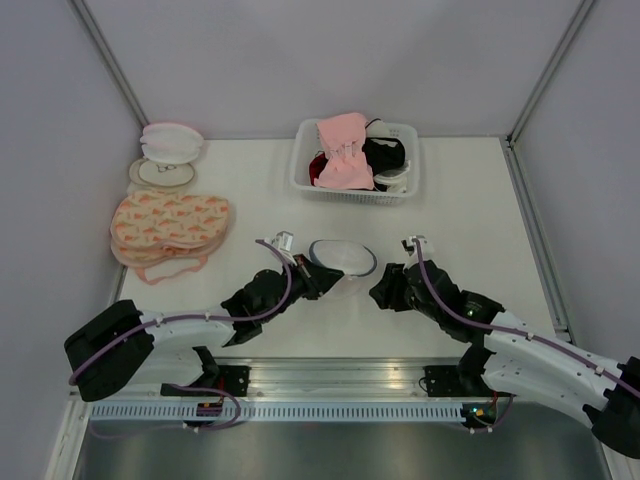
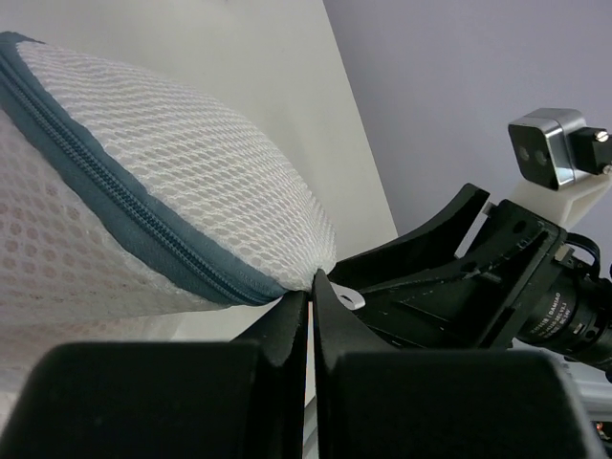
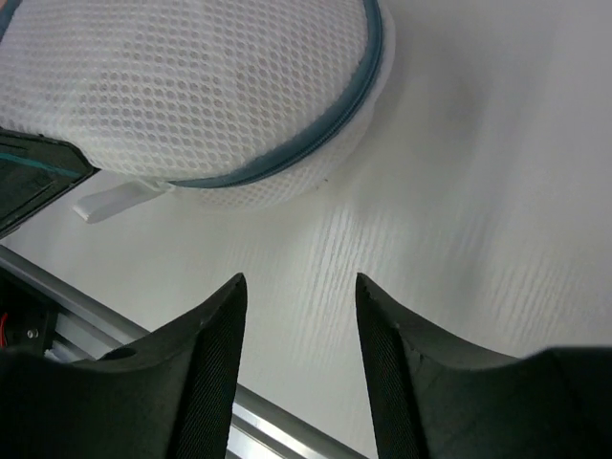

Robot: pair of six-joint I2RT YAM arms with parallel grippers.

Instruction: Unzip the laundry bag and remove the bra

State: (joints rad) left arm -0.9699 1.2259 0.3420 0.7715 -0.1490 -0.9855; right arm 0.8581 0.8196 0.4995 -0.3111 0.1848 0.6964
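Note:
The laundry bag (image 1: 343,257), a round white mesh dome with a blue-grey zipper rim, is held zipped above the table between my two arms. My left gripper (image 1: 322,281) is at its near-left edge; in the left wrist view the gripper (image 2: 312,285) is shut, pinching the bag (image 2: 172,163) at the end of the zipper (image 2: 143,229), beside a small white tab (image 2: 350,297). My right gripper (image 1: 379,290) is open and empty, just right of the bag. In the right wrist view it (image 3: 301,283) hovers over bare table short of the bag (image 3: 191,96). The bra is hidden.
A white basket (image 1: 302,172) at the back holds a pink garment (image 1: 343,150) and a black one (image 1: 385,152). Flat pink-orange patterned bags (image 1: 170,225) and white-and-pink discs (image 1: 168,152) lie at the left. A metal rail (image 1: 340,385) runs along the near edge.

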